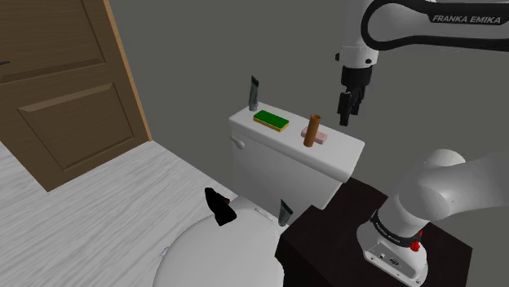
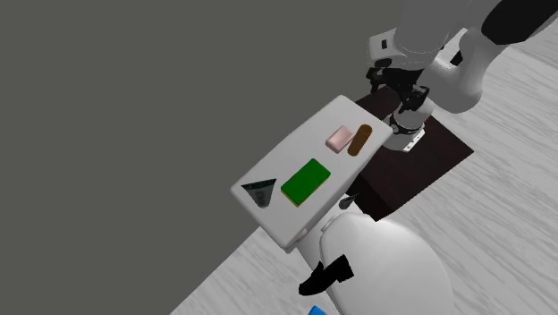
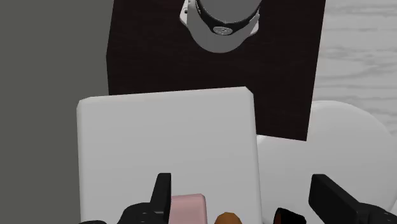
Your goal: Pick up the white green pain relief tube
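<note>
Setting: white toilet; tank lid (image 1: 326, 155) carries four items; dark stand (image 1: 326, 245) sits just beside the tank.
End effector (image 1: 347, 108): fingers spread, nothing between them touched; it hangs pointing down, above the stand-side end of the tank lid and clear of it.
Tube (image 1: 254, 92): dark grey-green in these renders, upright, at the far end of the tank lid from the arm, against the grey wall; in the second exterior view (image 2: 260, 191) it reads as a dark green wedge with pale print. Well apart from the end effector.
Green block (image 1: 271, 121): flat on the lid, just beside the tube.
Brown cylinder (image 1: 310, 130): upright, near the stand-side end of the lid.
Pink block (image 1: 318, 136): flat, touching or just beside the brown cylinder; cannot tell which. In the wrist view it lies below the spread fingers.
Second tube (image 1: 285, 214): similar grey-green, upright, low down between the toilet bowl (image 1: 220, 253) and the stand.
Black shoe (image 2: 326, 276): rests on the toilet bowl.
Door (image 1: 57, 90): brown wood, at the shoulder view's left.
</note>
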`<action>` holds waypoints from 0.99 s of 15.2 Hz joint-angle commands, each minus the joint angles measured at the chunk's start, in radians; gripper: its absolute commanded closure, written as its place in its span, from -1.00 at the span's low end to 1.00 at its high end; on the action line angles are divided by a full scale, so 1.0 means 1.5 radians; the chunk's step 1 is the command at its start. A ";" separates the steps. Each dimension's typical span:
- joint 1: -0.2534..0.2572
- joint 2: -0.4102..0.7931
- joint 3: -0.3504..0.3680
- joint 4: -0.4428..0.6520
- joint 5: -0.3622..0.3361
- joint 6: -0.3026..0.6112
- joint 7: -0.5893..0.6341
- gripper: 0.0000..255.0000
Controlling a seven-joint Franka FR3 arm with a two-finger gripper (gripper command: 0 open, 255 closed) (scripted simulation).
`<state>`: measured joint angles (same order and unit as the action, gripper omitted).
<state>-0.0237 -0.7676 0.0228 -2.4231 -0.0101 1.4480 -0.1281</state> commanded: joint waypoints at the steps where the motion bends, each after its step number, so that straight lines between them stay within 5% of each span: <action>1: 0.000 0.000 0.000 0.000 0.000 0.000 0.000 -1.00; 15: -0.034 0.261 0.084 0.139 0.010 0.264 0.205 -1.00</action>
<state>-0.0709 -0.4079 0.1388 -2.2383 0.0088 1.8188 0.1527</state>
